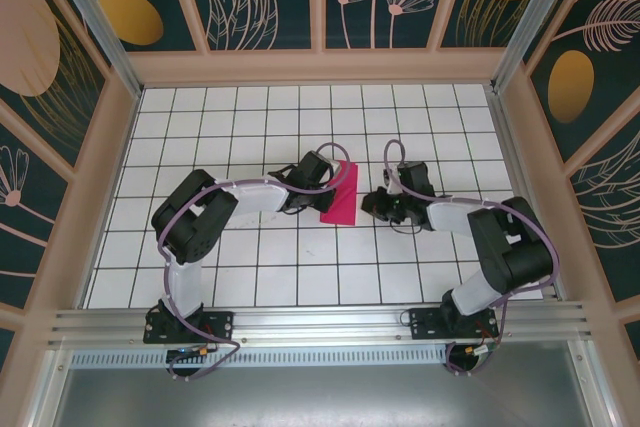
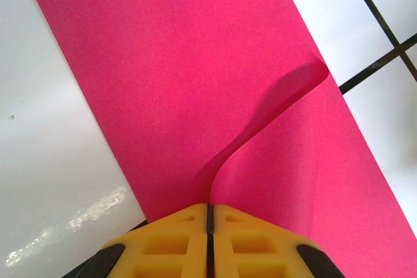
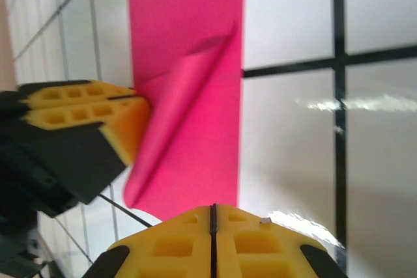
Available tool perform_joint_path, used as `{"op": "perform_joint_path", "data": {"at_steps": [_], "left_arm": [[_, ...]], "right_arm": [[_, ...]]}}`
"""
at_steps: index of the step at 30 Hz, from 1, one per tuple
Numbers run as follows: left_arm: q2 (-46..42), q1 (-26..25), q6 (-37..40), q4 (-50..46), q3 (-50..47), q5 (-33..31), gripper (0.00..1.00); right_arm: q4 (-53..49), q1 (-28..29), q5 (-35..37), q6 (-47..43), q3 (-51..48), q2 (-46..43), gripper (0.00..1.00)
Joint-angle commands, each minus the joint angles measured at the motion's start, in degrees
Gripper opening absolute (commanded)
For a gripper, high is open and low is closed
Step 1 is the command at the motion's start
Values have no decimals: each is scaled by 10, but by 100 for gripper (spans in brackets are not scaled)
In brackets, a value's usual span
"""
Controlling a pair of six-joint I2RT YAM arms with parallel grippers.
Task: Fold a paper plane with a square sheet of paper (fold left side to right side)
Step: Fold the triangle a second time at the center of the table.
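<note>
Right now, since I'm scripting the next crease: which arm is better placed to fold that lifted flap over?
Likely left. The left gripper is shut on the curled-up flap of the square sheet of paper; the right gripper is shut, holding nothing, at the sheet's end.

Left gripper and right gripper hem the paper; far tiles open.
</note>
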Motion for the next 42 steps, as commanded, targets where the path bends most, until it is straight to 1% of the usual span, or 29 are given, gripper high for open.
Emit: {"op": "perform_joint_path", "data": {"at_steps": [1, 7, 15, 24, 37, 42], "left_arm": [[18, 4, -6, 1, -11, 9, 11], [18, 4, -5, -2, -11, 8, 11], [16, 4, -6, -2, -11, 9, 11], [15, 5, -4, -4, -11, 8, 11], [15, 4, -4, -5, -10, 4, 11], [-9, 4, -8, -5, -6, 6, 14]], "right_arm": [[67, 4, -40, 39, 19, 8, 9], [79, 20, -31, 53, 87, 72, 8], [60, 38, -18, 57, 155, 148, 8], [34, 49, -9, 46, 159, 180, 8], [-17, 50, 26, 12, 157, 190, 8], [-31, 49, 36, 8, 153, 199, 8]]}}
